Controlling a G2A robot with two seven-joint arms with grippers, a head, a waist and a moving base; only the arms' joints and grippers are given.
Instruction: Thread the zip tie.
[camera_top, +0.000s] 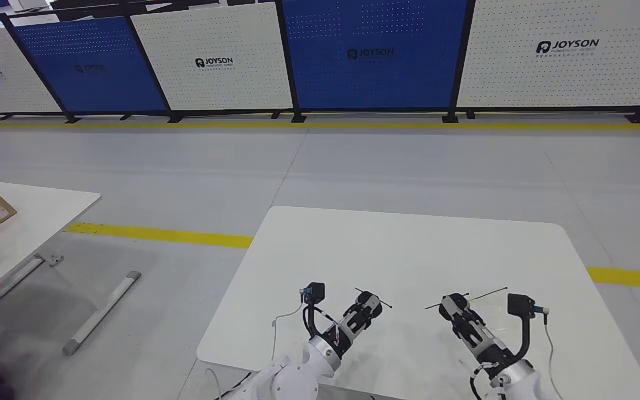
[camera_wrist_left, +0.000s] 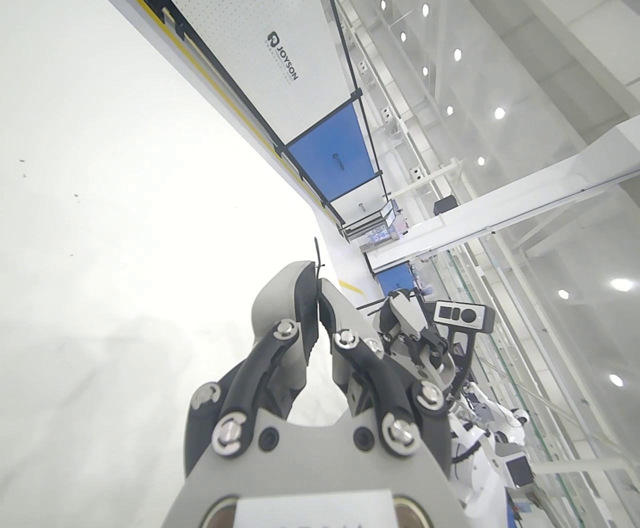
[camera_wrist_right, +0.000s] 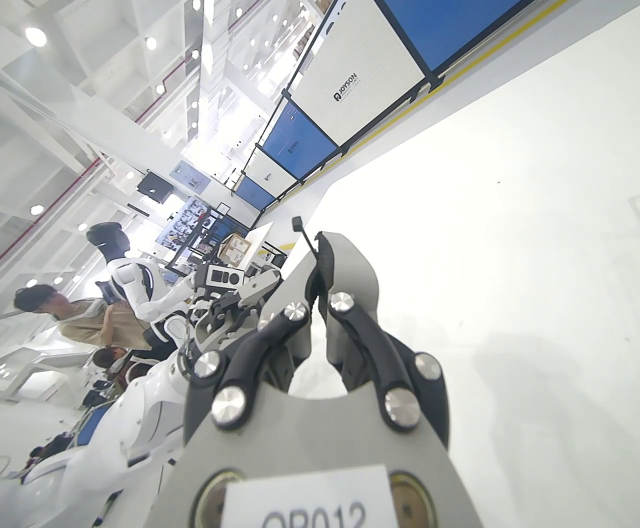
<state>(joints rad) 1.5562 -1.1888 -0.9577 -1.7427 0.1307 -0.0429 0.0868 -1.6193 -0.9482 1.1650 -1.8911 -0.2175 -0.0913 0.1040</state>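
Top view first: find the left hand (camera_top: 369, 299) and the right hand (camera_top: 451, 301) side by side but apart, raised over the near part of the white worktop (camera_top: 420, 240) and angled inward. Note, in the left wrist view, the left one clamped shut on the left zip tie (camera_wrist_left: 317, 252), with only a short thin tail poking past the fingertips (camera_wrist_left: 297, 282). Note, in the right wrist view, the right one likewise clamped on the right zip tie (camera_wrist_right: 306, 239), with the square head (camera_wrist_right: 296, 222) held out ahead of the tips. Looks like lining up before insertion, with tail and head not yet touching. Likely ways to fail: missing the slot (a tiny target) through a slight tilt of either wrist; bending the thin tail aside by pushing off-axis; letting a strap swivel in the grip under side load; knocking both hands together while closing the gap. Hard to tell which way the slot faces. Plenty of bare worktop ahead toward the far edge; less room outward, with each side edge nearer to its arm. Better to keep motion inward and above the surface.
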